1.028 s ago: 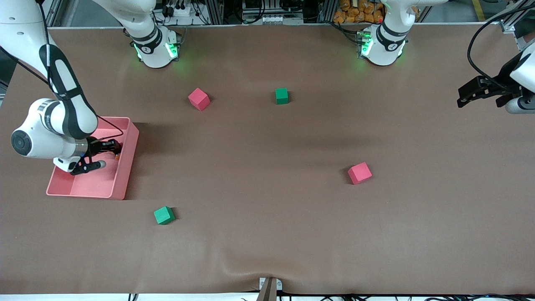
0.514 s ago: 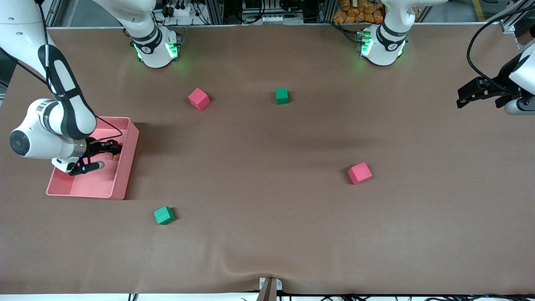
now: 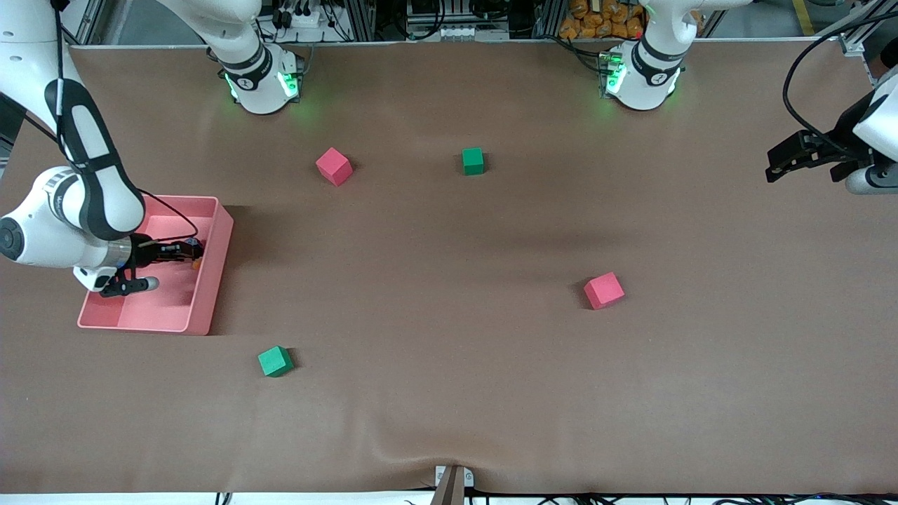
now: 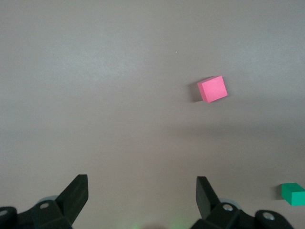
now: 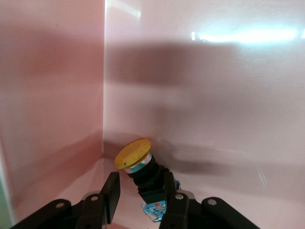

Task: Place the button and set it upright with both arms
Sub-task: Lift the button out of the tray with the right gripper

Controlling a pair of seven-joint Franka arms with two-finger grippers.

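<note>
My right end effector is down inside the pink bin at the right arm's end of the worktop, its fingers narrowed around the black body of the button, which lies tilted against the bin's wall (its cap looks yellow-orange up close). Near the bin sits a green cube, nearer the front camera. Farther from that camera than the bin are a red cube and a second green cube. Another red cube lies toward the left arm's end. My left end effector waits spread wide and holding nothing, over that end of the worktop.
</note>
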